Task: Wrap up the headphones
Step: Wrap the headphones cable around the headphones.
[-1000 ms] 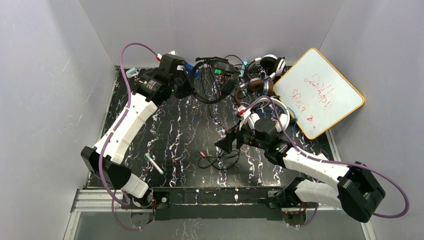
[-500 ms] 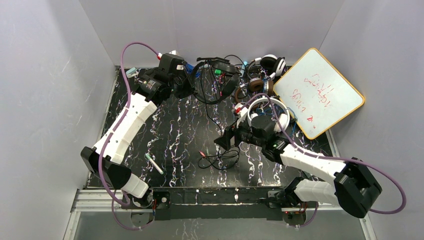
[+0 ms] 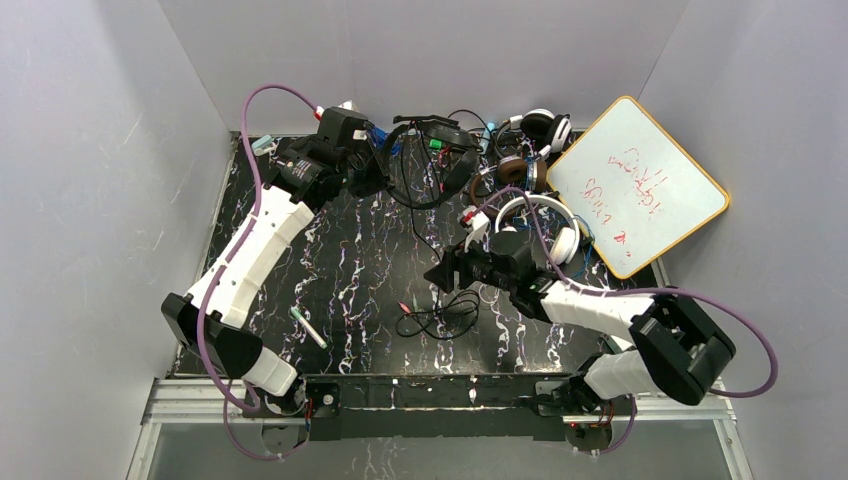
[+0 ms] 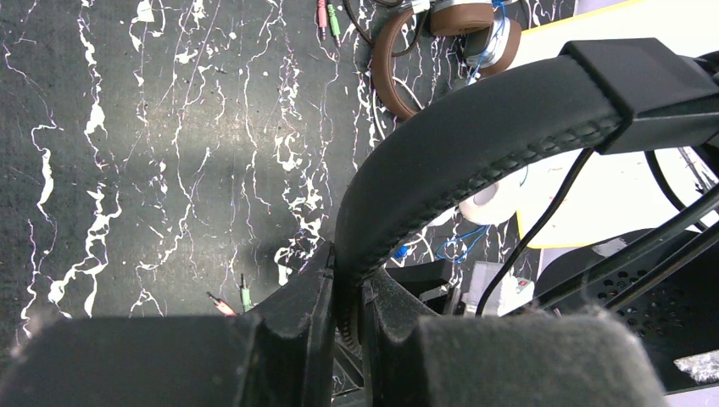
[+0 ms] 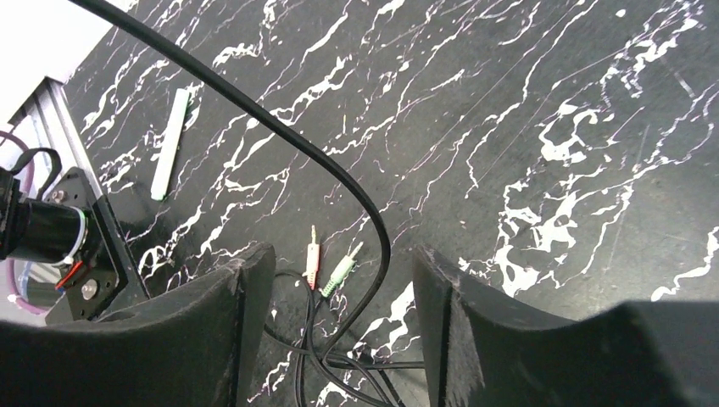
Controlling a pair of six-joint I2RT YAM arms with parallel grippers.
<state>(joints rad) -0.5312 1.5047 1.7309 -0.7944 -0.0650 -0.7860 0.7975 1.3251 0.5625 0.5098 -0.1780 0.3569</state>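
**Cord relation before the grasp.** The black headphones (image 3: pixel 440 130) are held above the surface (image 3: pixel 350 250) near its far edge. Their headband (image 4: pixel 475 123) is pinched between the pressed-together fingers of the left hand (image 4: pixel 343 309). The cord (image 5: pixel 322 161) drops from the raised set toward the near edge. It ends in a loose tangle (image 3: pixel 437 320) with a pink and a green plug (image 5: pixel 326 264), about midway along the surface's width and nearer its near edge. The right hand (image 5: pixel 343 314) hangs over this tangle with its fingers spread. The cord crosses the gap between them and, so far as the wrist view shows, touches neither. The cord's long axis thus runs far to near, from the left hand's hold through the right hand's gap. The right hand is the nearer one to the free length, and probably needs only to close to take the cord up for winding. White headphones (image 3: pixel 545 225) and brown headphones (image 3: pixel 515 170) lie toward the far right corner, beside a whiteboard (image 3: pixel 640 185).
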